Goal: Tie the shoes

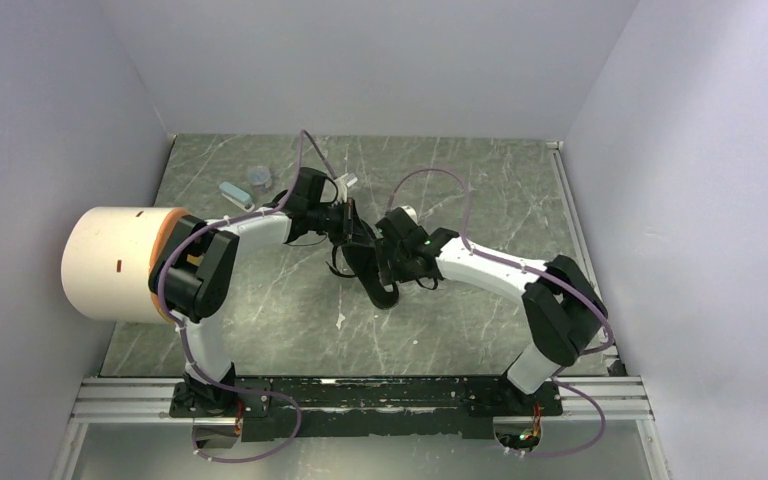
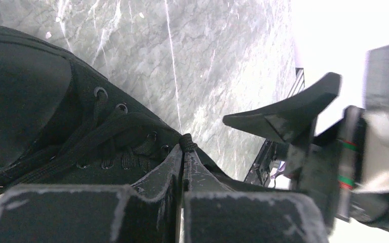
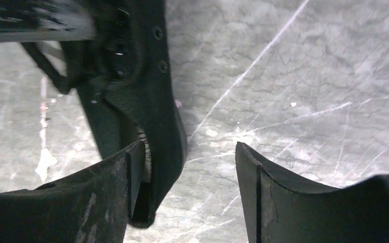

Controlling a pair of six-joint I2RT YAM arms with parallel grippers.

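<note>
The black shoe [image 1: 372, 275] lies on the marble table between my two arms. In the left wrist view its eyelets and laces [image 2: 101, 144] fill the left side. My left gripper [image 2: 184, 152] is shut on a black lace, whose end sticks out above the tips. It shows in the top view [image 1: 348, 232] at the shoe's far end. My right gripper [image 3: 190, 169] is open over the shoe's rear [image 3: 154, 101]. The left finger [image 3: 106, 187] sits against the shoe's collar wall and the right finger [image 3: 283, 197] is over bare table. It also shows in the top view [image 1: 392, 248].
A large white and orange cylinder [image 1: 120, 262] stands at the left wall. A small blue object [image 1: 235, 195] and a clear cup [image 1: 259, 180] lie at the back left. A finger of the right gripper [image 2: 283, 111] hangs close to my left gripper. White specks [image 1: 341, 320] dot the table.
</note>
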